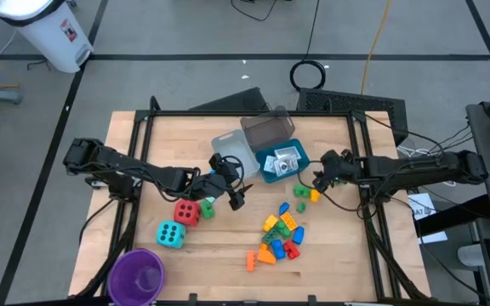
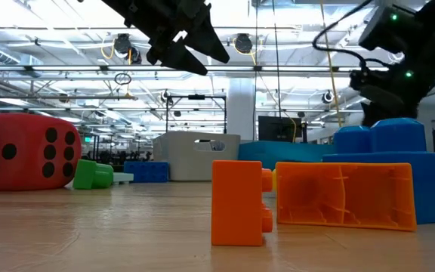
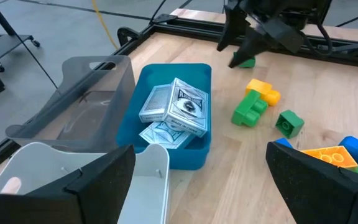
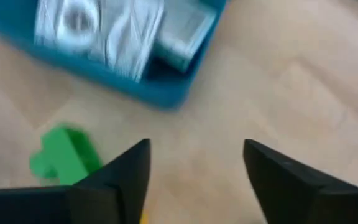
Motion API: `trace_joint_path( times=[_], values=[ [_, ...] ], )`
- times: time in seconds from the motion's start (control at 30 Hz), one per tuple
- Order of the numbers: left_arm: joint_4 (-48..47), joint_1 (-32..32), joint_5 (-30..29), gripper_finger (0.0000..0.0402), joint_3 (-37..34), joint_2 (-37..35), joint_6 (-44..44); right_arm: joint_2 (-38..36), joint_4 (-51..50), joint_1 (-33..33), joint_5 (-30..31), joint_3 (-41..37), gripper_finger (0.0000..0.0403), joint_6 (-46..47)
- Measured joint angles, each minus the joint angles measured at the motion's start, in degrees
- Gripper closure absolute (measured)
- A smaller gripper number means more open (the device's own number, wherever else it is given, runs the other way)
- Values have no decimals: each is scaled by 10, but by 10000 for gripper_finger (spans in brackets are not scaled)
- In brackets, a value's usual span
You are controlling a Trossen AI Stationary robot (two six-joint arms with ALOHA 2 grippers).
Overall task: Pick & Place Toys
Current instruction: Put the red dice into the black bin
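Right gripper (image 4: pixel 194 168) is held with fingers parted, empty, just beside the blue tray (image 4: pixel 166 93) of packets (image 4: pixel 104 28). Left gripper (image 3: pixel 197 180) is spread wide, nothing gripped.

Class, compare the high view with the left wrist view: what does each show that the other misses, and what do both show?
Only the high view shows the purple plastic cup, the red dotted die and the cyan dotted die. Only the left wrist view clearly shows the printed pattern on the white packets. Both show the blue rectangular tray holding the packets, the green bricks and the open right gripper.
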Motion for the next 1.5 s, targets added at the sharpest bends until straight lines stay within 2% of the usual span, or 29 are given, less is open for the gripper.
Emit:
trace_joint_path(
  times=[0.1,0.27,0.53,0.73,0.83,0.93,1.03,1.13,1.23,1.3,1.5],
  values=[
    [-4,0,1,36,0,0,-6,3,-71,-6,1,0,135,63],
    [-11,0,1,36,0,0,-12,10,-197,-17,1,0,129,170],
    [-4,0,1,36,0,0,-14,16,-185,-18,-14,-18,144,171],
    [-29,0,7,36,0,0,-70,15,-131,-18,-15,-41,147,162],
    [-111,-2,4,36,7,-9,-58,15,-121,-18,-35,-36,147,130],
    [-217,-14,-3,36,46,-32,-110,14,-121,-18,-45,-27,147,113],
    [-383,-34,-1,36,107,-40,-161,12,-115,-18,-44,-20,147,96],
    [-548,-54,47,36,172,-38,-221,7,-91,-18,-44,-18,147,73],
    [-654,-69,114,36,195,-34,-252,6,-68,-18,-44,-18,147,60],
    [-687,-87,139,37,184,-31,-243,6,-57,-18,-44,-18,147,58],
    [-683,-164,192,37,115,-18,-264,6,-55,-18,-43,-18,147,58]
  ],
)
